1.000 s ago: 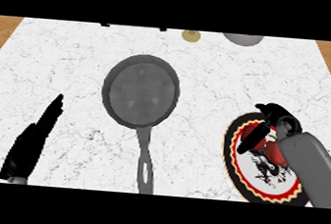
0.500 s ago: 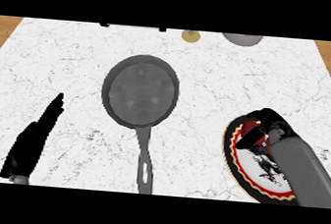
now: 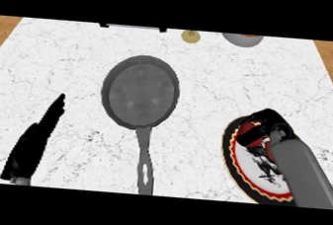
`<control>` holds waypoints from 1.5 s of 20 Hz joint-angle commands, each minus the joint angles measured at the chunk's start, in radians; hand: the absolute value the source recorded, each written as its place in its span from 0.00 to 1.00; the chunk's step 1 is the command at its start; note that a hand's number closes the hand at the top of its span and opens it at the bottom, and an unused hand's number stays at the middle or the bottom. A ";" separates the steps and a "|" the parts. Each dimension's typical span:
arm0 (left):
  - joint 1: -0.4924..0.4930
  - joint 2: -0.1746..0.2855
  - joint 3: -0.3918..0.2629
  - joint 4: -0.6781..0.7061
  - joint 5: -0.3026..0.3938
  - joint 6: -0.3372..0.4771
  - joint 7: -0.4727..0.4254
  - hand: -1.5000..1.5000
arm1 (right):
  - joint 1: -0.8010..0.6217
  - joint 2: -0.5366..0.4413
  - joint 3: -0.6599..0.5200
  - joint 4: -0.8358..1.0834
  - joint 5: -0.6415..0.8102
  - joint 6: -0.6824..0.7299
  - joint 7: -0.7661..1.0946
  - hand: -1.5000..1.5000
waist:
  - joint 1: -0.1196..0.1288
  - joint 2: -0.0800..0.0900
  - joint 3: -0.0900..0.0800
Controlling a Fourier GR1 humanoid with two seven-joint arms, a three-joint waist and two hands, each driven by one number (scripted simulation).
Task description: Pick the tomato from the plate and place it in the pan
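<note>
Grasp step on white marble counter: grey round metal long-handled pan mid-counter with nothing in it, round plate with red-and-black scalloped rim at right, black right hand over it.
Plate well apart from pan. Right hand's fingers curled round small red tomato at plate's upper part; tomato mostly hidden, can't tell if it's off the plate. Black left hand rests lower left, fingers straight and together. Next, likely: lift clear of rim, carry left across bare counter, lower over pan's bowl, not its handle, then let go. Far edge: grey bowl-like vessel, small yellowish round thing, dark flat item, all cut off or too small to name. Brown wood shows past counter's far corners.
</note>
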 commanded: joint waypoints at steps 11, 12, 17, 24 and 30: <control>-0.075 -0.014 -0.001 0.056 -0.016 -0.006 -0.010 0.50 | -0.223 -0.188 0.249 0.002 0.318 0.084 -0.531 1.00 | 0.031 0.019 0.011; -0.008 0.018 0.022 0.001 0.017 -0.038 -0.010 0.50 | -0.194 -0.208 0.233 -0.020 0.329 0.024 -0.579 1.00 | 0.031 0.011 0.011; -0.037 -0.024 -0.001 0.053 -0.003 -0.010 -0.010 0.50 | -0.279 -0.203 0.195 -0.091 0.406 -0.234 -0.759 1.00 | 0.021 0.015 0.012; -0.059 -0.017 0.014 0.053 -0.009 -0.015 -0.003 0.50 | -0.405 -0.094 0.152 -0.091 0.397 -0.271 -0.844 1.00 | 0.011 0.009 0.010; -0.056 -0.020 0.002 -0.004 -0.031 -0.011 0.046 0.50 | -0.588 0.122 0.120 0.182 0.383 -0.284 -0.863 1.00 | 0.034 0.015 0.010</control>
